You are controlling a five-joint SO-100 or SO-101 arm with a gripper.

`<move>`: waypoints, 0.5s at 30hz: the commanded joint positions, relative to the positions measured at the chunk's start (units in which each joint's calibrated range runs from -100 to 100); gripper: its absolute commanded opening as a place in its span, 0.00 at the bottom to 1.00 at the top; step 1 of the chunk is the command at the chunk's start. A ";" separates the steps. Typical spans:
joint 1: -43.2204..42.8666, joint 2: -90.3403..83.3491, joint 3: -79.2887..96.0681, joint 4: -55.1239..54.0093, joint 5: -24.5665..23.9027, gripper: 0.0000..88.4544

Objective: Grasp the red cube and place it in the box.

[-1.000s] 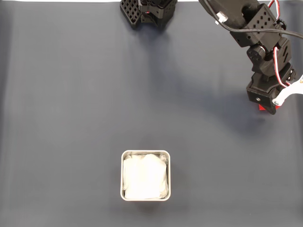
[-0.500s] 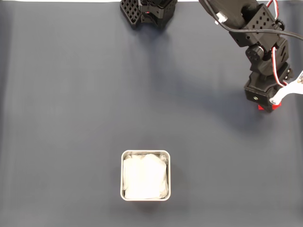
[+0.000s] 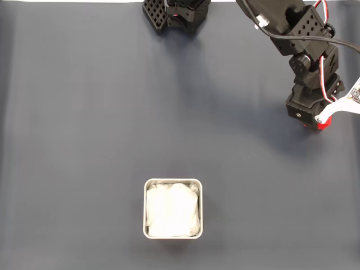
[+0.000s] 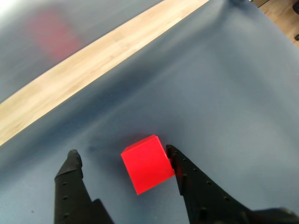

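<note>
The red cube (image 4: 145,163) lies on the dark mat between my gripper's black fingers in the wrist view. The right finger (image 4: 180,165) touches the cube's side, while the left finger (image 4: 72,168) stands well apart from it. My gripper (image 4: 121,153) is open around the cube. In the fixed view the gripper (image 3: 314,120) is at the right edge, and only a sliver of the red cube (image 3: 320,125) peeks out beneath it. The box (image 3: 172,181), a silvery tin with a white lining, sits at the bottom centre, far from the gripper.
The arm's black base (image 3: 175,14) stands at the top centre of the fixed view. A dark grey mat (image 3: 84,124) covers the table. In the wrist view a strip of bare wood (image 4: 93,51) runs past the mat's edge.
The gripper has shifted slightly upward in the fixed view. The visible red sliver of the cube has moved from under its tip to its lower right side.
</note>
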 commanded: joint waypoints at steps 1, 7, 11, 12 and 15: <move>-0.79 -4.14 -0.18 -0.48 -0.63 0.47; -0.94 -5.79 0.73 -0.40 -0.88 0.47; -1.01 -6.83 2.01 -0.40 -0.73 0.47; -1.08 -7.09 2.37 -0.40 -0.73 0.47; -1.29 -7.70 3.10 -0.32 -0.78 0.47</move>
